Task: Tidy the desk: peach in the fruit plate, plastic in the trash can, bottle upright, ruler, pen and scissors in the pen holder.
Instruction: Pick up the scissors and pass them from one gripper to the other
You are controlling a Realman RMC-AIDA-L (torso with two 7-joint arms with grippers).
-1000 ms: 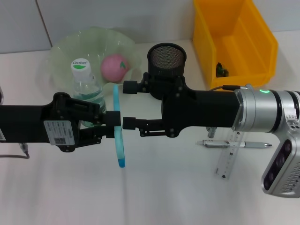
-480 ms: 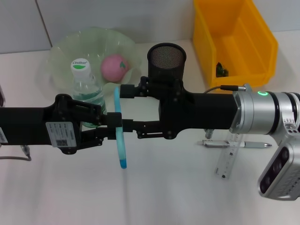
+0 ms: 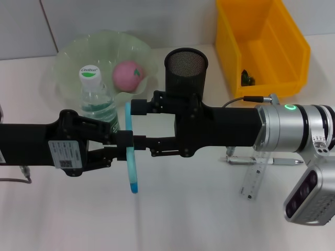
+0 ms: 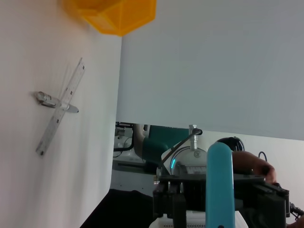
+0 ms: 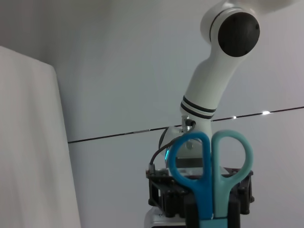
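We see both arms meeting mid-air over the counter, with the scissors between them. The left gripper has its jaws clamped on the scissors, blades pointing to the back, handles to the front. The right gripper faces it with jaws wide, one finger above and one below the grip point, just beside the scissors; whether they touch we cannot tell. From the right wrist we see the blue handle loops facing us. The pen holder stands behind the arms. The bottle is upright beside the plate, and the peach sits in that plate. The pen lies across the ruler under the right arm. Plastic is in the yellow bin.
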